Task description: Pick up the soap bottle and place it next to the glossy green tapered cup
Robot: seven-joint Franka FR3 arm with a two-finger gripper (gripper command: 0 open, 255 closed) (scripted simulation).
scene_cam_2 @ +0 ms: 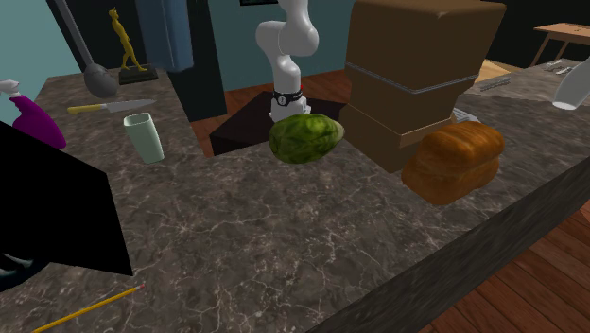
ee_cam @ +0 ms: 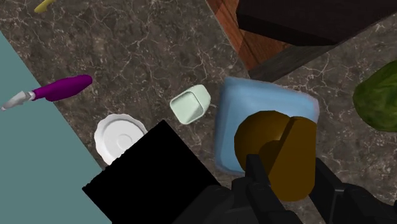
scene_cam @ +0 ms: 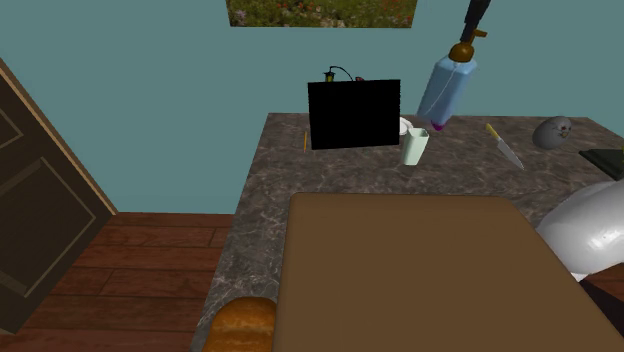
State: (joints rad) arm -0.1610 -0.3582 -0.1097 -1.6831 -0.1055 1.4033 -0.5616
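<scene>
In the shoulder view I see the tool (scene_cam: 472,28) coming in from above, up and to the right of the cup (scene_cam: 415,146), its fingers closed on the brown cap of the soap bottle (scene_cam: 447,92). The bottle is pale blue and hangs tilted, its lower end just above and to the right of the cup's rim; I cannot tell whether it touches the table (scene_cam: 260,170). The cup looks pale green and stands upright, with a white dish (scene_cam: 404,126) just behind it, a black panel (scene_cam: 353,114) just to its left and a yellow-handled knife (scene_cam: 505,147) off to its right. The brown stand (scene_cam: 420,270) sits in the foreground below the cup. In the second exterior view the cup (scene_cam_2: 144,136) stands upright on the marbled table (scene_cam_2: 284,236); the knife (scene_cam_2: 109,107) lies just behind it, a green melon (scene_cam_2: 305,138) sits well to its right, and a loaf (scene_cam_2: 454,161) lies beyond the melon. The white arm (scene_cam_2: 288,47) rises behind the melon. In the wrist view I look down along the tool (ee_cam: 291,175): its fingers (ee_cam: 256,172) clasp the brown cap, and the blue body of the soap bottle (ee_cam: 254,102) sits just beside the cup (ee_cam: 191,105). The white dish (ee_cam: 119,137) is near the cup on the side away from the bottle, and a purple object (ee_cam: 60,87) lies further out past the dish.
</scene>
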